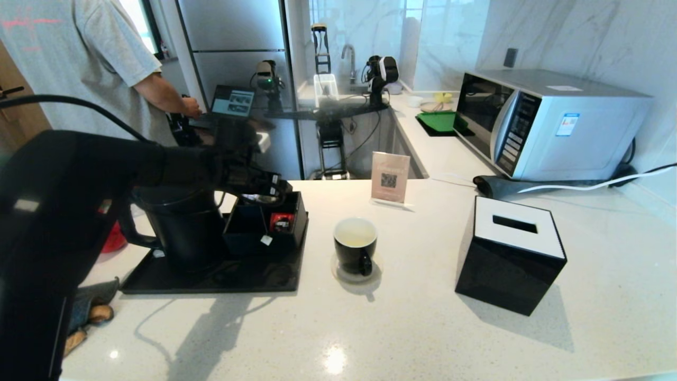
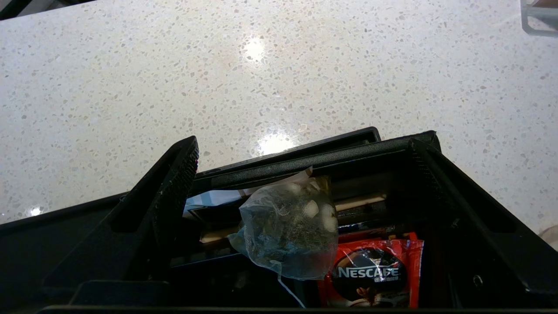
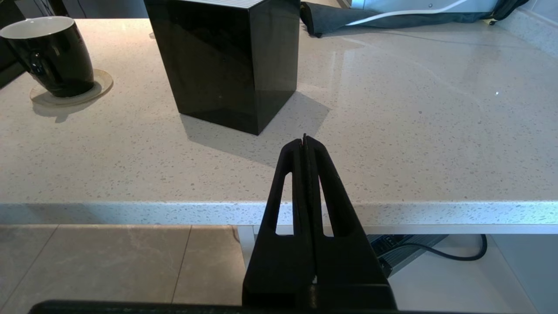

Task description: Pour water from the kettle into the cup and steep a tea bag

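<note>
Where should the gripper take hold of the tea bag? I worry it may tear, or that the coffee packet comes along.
Probably by the upper part of the tea bag, pinched across its width where the pouch stands free above the organizer's compartment. Come from above with the open left gripper, whose fingers already straddle it, staying clear of the red coffee packet beside it.

Speckled white counter [image 1: 423, 328] bearing a black tray [image 1: 222, 278] at left, with a compartmented black organiser [image 1: 288, 225] at its rear corner; inside lies a red Nescafé packet [image 2: 375, 272]. A pale coaster [image 1: 344, 275] sits near the centre. At right stands a black cube tissue box [image 1: 510, 254] with a white slotted top. Behind: a small card stand [image 1: 390, 178], apparently printed with a code, and a silver microwave [image 1: 550, 124] against the marble wall.
</note>
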Tool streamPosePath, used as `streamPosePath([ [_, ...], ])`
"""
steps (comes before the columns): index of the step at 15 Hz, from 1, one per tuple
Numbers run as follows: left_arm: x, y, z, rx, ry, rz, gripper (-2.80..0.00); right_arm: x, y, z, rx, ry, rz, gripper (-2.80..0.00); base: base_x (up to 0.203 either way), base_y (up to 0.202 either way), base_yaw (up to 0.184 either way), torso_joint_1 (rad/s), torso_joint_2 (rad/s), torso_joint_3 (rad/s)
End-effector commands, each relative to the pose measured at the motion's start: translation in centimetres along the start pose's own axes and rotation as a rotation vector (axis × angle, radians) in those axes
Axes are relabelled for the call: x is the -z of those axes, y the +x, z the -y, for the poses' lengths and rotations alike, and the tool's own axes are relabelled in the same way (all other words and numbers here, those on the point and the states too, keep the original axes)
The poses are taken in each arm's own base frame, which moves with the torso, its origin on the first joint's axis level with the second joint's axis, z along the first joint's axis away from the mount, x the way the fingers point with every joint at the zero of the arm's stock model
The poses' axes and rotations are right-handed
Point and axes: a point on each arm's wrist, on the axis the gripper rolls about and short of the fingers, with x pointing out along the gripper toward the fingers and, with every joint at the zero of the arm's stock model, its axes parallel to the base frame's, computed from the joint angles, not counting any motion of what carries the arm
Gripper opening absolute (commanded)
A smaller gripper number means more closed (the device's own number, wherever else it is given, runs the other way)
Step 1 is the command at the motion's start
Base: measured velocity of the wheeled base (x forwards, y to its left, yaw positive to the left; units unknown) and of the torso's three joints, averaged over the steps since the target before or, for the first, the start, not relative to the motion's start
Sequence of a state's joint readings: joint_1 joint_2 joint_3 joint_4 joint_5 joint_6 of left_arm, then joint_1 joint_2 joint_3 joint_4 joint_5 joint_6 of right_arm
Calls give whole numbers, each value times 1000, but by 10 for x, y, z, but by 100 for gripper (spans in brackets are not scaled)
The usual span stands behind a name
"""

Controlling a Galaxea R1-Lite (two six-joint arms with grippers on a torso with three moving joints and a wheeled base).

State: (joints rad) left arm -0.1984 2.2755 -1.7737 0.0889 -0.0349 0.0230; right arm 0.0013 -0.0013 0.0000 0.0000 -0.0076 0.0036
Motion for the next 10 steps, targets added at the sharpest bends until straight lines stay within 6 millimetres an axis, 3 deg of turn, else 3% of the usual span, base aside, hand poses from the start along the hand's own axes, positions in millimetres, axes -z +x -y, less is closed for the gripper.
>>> streamPosePath([
  [1,1,2,-1,-1,-1,-4,0,0,0,0,0,1,-1,-280,0,0,0,0,0,0],
  [6,5,6,-1,-1,0,-18,0,0,0,0,0,-1,-1,-280,0,0,0,0,0,0],
  [7,6,6,-1,-1,0,-18,-280,0,0,0,0,-1,-1,-280,0,0,0,0,0,0],
  [10,5,8,-2,-3,-3,-15,-280,0,0,0,0,-1,-1,-280,0,0,0,0,0,0],
])
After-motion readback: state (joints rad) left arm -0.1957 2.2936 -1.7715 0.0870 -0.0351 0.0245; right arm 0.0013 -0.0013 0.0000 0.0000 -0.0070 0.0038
